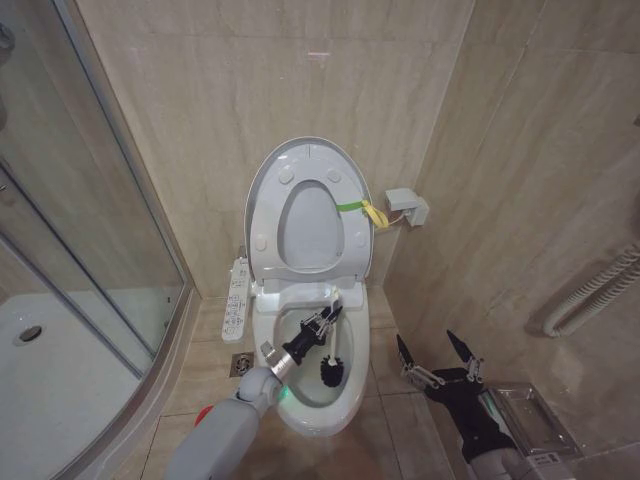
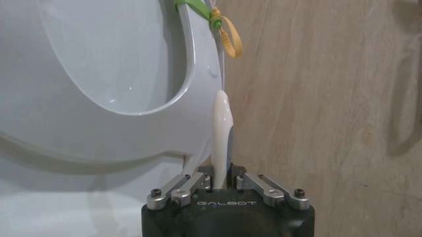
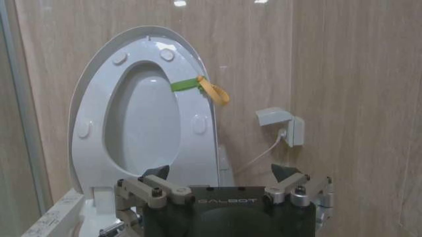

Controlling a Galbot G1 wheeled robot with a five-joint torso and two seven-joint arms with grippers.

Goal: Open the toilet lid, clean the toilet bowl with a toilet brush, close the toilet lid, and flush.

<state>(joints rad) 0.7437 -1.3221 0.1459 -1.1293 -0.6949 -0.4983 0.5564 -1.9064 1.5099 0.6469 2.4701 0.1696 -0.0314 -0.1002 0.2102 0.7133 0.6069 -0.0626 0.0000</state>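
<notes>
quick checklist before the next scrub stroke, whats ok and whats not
1. Toilet lid raised upright with the seat against the wall: ok.
2. Left gripper shut on the toilet brush handle: ok.
3. Black bristle head down inside the toilet bowl: ok.
4. Bristles touching the ceramic: cannot tell.
5. Right gripper open and held off to the right of the bowl, apart from it: ok.
6. Yellow-green strap hanging at the lid's side, away from the brush: ok.
</notes>
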